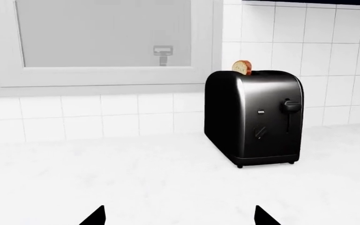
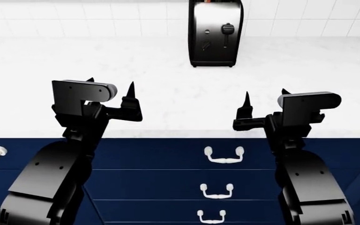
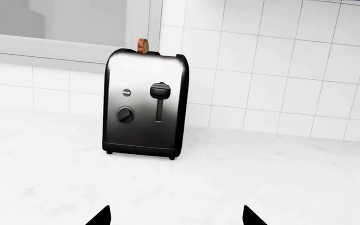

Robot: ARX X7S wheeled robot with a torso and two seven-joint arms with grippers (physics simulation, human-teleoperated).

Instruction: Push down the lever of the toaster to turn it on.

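Observation:
The glossy black-and-chrome toaster [image 2: 215, 33] stands at the back of the white counter against the tiled wall; it also shows in the left wrist view [image 1: 254, 117] and the right wrist view [image 3: 144, 105]. Its lever [image 3: 160, 90] sits at the top of a vertical slot on the end face, also seen in the head view [image 2: 228, 29] and left wrist view [image 1: 290, 106]. A slice of toast [image 3: 142, 46] sticks out of the top. A round dial [image 3: 125, 114] is below left of the lever. My left gripper [image 2: 110, 96] and right gripper [image 2: 266, 103] are open and empty, well short of the toaster.
A white marble counter [image 2: 167, 89] stretches between grippers and toaster. Navy drawers with white handles [image 2: 224, 154] are below the counter's front edge. A white-framed window [image 1: 105, 42] is on the wall beside the toaster.

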